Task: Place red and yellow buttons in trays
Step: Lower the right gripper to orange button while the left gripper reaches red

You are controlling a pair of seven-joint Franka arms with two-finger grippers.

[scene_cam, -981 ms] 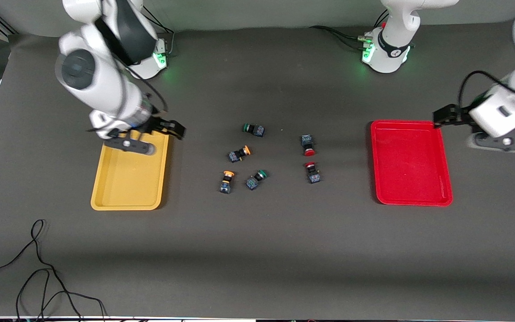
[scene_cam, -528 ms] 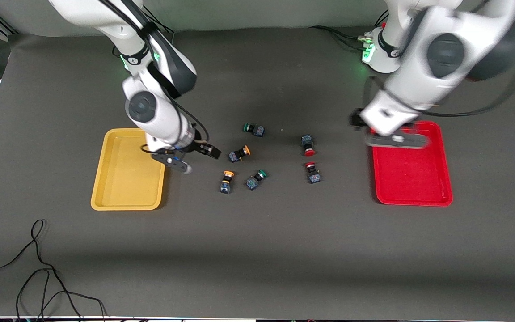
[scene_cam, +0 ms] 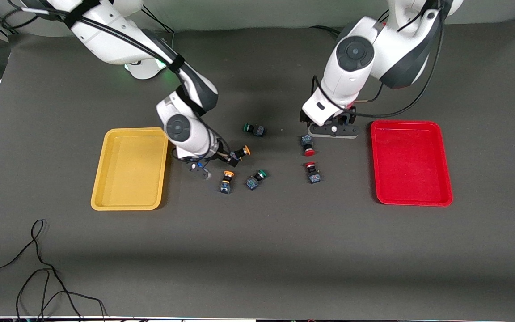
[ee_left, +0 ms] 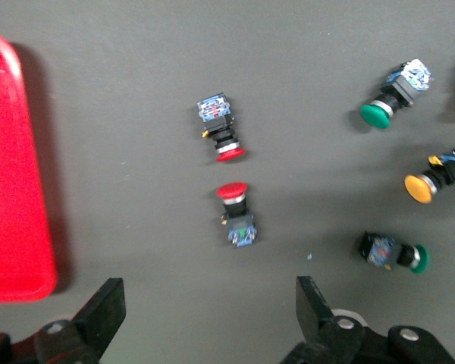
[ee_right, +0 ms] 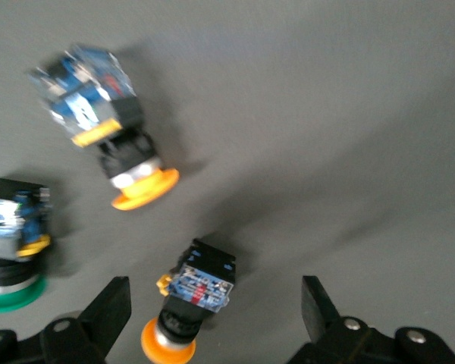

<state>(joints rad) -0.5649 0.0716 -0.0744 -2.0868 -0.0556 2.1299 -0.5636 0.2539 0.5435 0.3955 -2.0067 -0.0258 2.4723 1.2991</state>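
Two yellow buttons (scene_cam: 240,152) (scene_cam: 226,181) and two red buttons (scene_cam: 308,144) (scene_cam: 312,172) lie on their sides mid-table. My right gripper (scene_cam: 219,161) is low over the yellow button farther from the front camera. It is open, and the button's dark body (ee_right: 203,282) lies between the fingertips without touching them. The other yellow button (ee_right: 110,129) lies just past it. My left gripper (scene_cam: 332,130) hangs open and empty (ee_left: 211,292) beside the red buttons (ee_left: 221,129) (ee_left: 236,212). The yellow tray (scene_cam: 125,205) and red tray (scene_cam: 411,201) are empty.
Two green-capped buttons (scene_cam: 254,129) (scene_cam: 256,178) lie among the others, one right next to the yellow pair (ee_right: 7,262). A black cable (scene_cam: 38,277) coils near the table's front edge at the right arm's end.
Both arms have swung in from their trays to the buttons. The right gripper came off the yellow tray and dropped over a yellow button. The left came from the red tray. No button moved.
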